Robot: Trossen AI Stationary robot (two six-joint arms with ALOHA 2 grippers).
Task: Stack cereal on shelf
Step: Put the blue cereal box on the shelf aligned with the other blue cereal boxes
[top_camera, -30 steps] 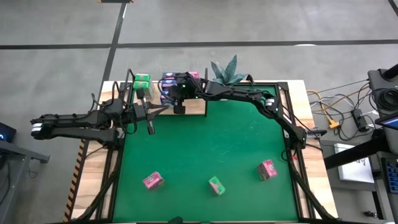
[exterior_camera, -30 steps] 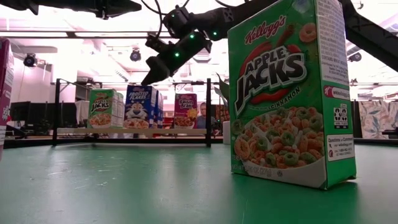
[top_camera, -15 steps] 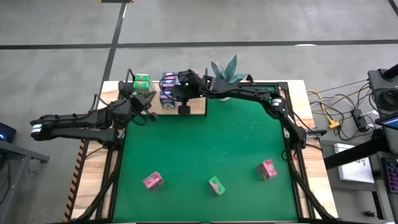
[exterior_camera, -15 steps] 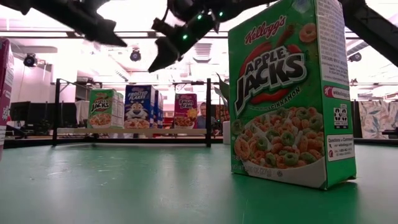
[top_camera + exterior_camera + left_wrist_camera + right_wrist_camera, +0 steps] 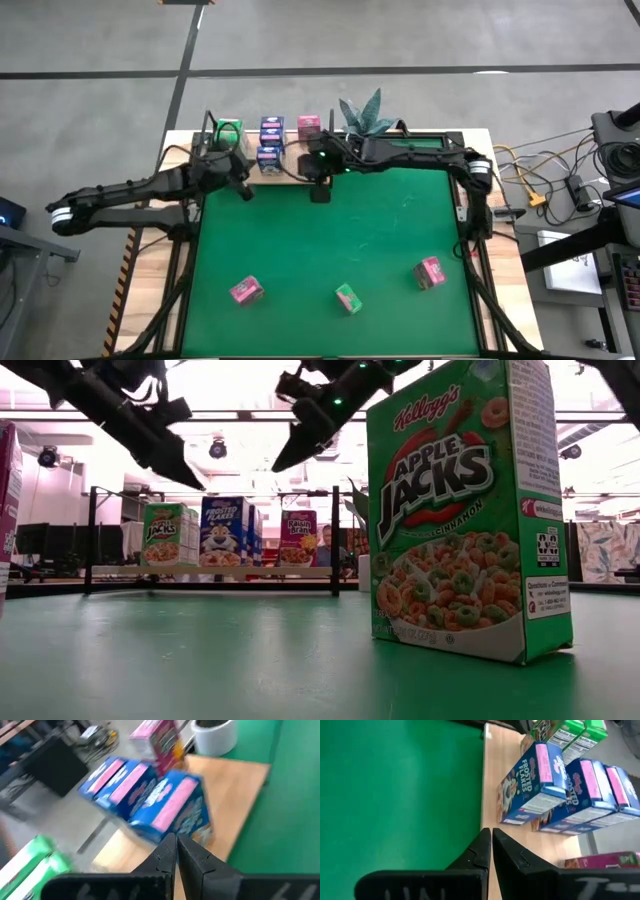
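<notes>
Right hand [image 5: 320, 192] closed, shelf [image 5: 290, 176] — perhaps six cartons [image 5: 269, 130]

The high view looks straight down on the whole green table [image 5: 330, 240], the low view sits at tabletop level close behind a green cereal carton [image 5: 465, 510] facing the shelf [image 5: 210, 571], and both wrist views look closely onto that shelf's blue cartons [image 5: 530, 782].

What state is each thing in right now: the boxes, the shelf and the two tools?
Left tool: shut, empty, above the shelf's edge.
Right tool: shut, empty, beside the shelf.
Shelf: holds green, blue and pink boxes.
Apple Jacks box: upright on the green table.
Two pink boxes: on the table.
</notes>
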